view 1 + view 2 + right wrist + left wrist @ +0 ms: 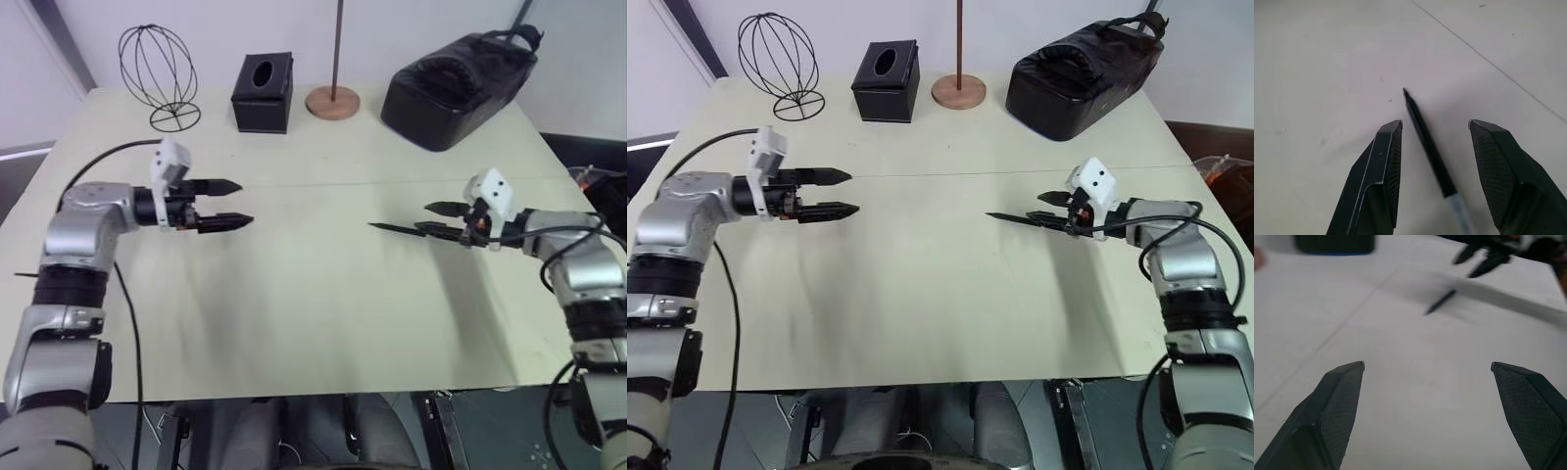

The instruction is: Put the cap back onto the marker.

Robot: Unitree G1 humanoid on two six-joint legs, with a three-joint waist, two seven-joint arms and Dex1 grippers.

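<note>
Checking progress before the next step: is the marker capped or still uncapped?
Uncapped. The marker ends in a bare pointed black tip, pointing away from the right gripper toward the left gripper, whose fingers stand open with nothing between them.

The marker (402, 228) lies right of the tissue box (263, 92).

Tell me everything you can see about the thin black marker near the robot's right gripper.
The thin black marker is a slim stick with a pointed dark tip and a lighter grey rear part. It carries no cap. It points away from the right gripper toward the left gripper, lying flat on the pale table. In the right wrist view it runs between the two black fingers, with gaps on both sides there.
</note>
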